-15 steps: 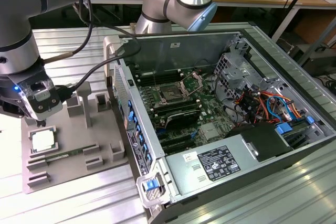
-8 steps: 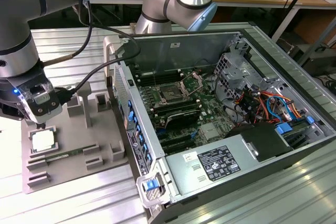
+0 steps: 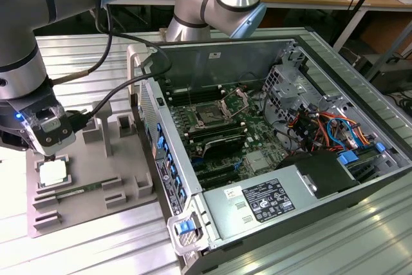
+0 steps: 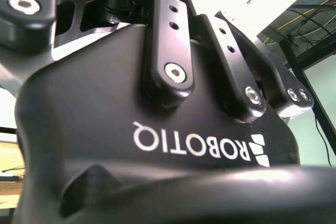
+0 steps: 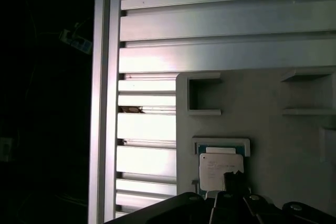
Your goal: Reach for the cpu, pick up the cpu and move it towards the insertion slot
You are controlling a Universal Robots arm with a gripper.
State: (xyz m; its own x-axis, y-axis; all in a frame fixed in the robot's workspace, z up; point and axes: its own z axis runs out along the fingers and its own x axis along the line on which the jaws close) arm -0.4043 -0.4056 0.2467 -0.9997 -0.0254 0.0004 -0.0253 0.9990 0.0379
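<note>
Gripper pointed straight down, hovers just above the cpu, seated flat in a recess of the grey holder, well apart from the insertion slot inside the open case, seemingly lined up for a top grasp; cannot tell claw open from closed.

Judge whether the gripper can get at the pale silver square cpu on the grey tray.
Probably yes: the gripper hangs just above the pale square cpu, nothing visible between them.
</note>
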